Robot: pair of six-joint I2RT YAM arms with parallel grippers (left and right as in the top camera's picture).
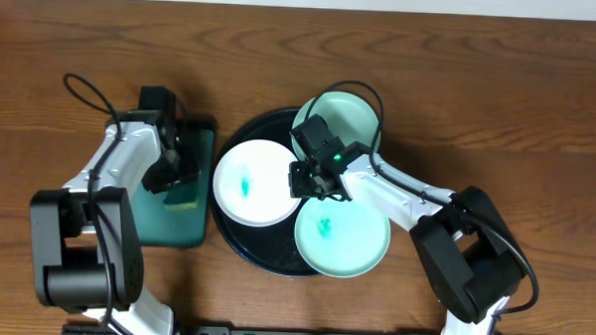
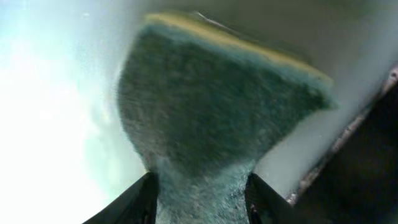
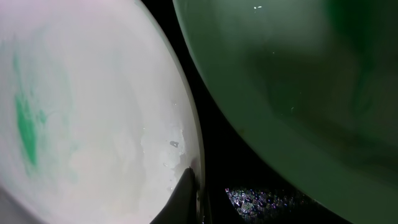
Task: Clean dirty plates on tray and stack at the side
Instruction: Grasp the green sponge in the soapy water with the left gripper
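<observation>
robotics lab setup: wooden table (image 1: pixel 480 74), left arm (image 1: pixel 114 161), right arm (image 1: pixel 401 196)

Black glossy round tray (image 1: pixel 260 248), flat. Three plates lie on it, edges over the rim: white plate (image 1: pixel 256 182) on the left, teal smear mid-plate; mint plate (image 1: pixel 341 236) front right, teal smear; second mint plate (image 1: pixel 351 118) at back, partly hidden.

wooden table (image 1: pixel 431 53); dark-green rectangular tray (image 1: pixel 172 231) on it; green sponge (image 2: pixel 211 118) with yellow backing on that tray.
</observation>
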